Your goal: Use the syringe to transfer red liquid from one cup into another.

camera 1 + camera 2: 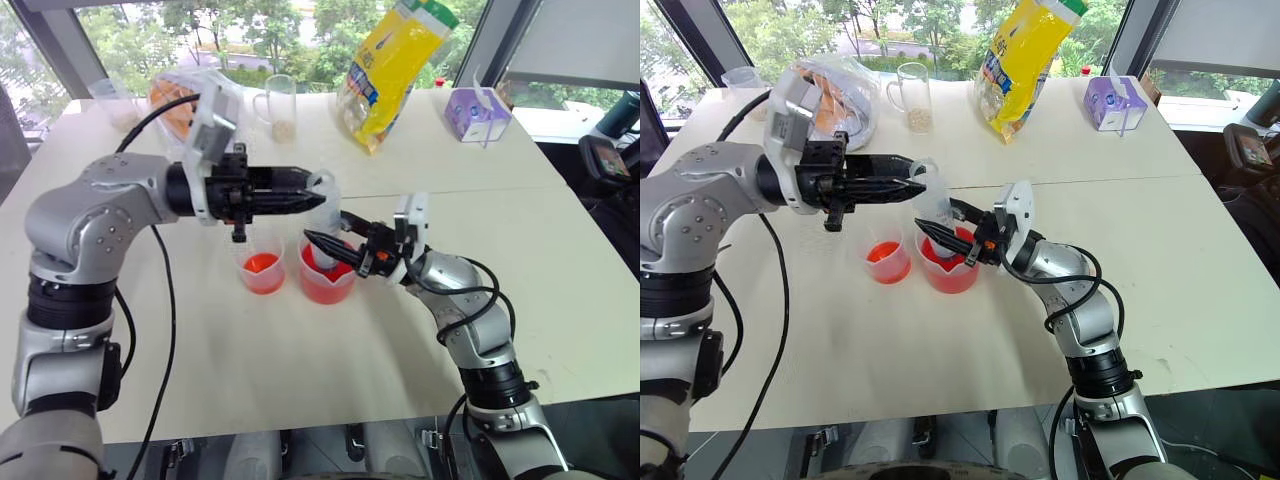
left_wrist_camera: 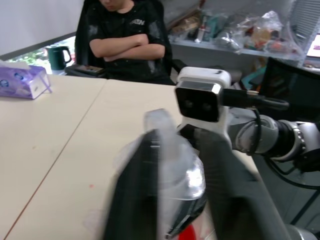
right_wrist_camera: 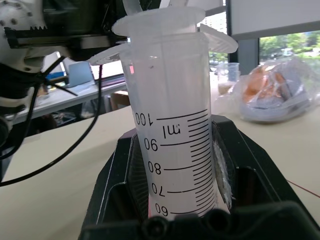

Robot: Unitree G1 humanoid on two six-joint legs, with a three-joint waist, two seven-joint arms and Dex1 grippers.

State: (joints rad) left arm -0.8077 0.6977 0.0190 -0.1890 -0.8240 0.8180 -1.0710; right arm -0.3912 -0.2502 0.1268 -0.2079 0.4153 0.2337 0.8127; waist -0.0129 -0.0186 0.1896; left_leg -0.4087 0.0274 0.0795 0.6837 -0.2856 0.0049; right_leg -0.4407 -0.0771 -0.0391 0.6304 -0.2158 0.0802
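Both arms reach inward over the table. The left gripper (image 1: 318,200) points level toward the right, fingers closing. Just below it, the right gripper (image 1: 312,240) points left, tilted slightly upward, fingers clamped.

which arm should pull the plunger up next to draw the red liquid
Left, probably. The left gripper is closing on the plunger top, while the right gripper clamps the syringe barrel upright over the beaker.

My two head cameras look forward and down over the white table (image 1: 250,380), both framing the same arms and cups. My left wrist camera looks along its fingers (image 2: 135,190), seemingly across the table. My right wrist camera sits close against the syringe (image 3: 175,130).
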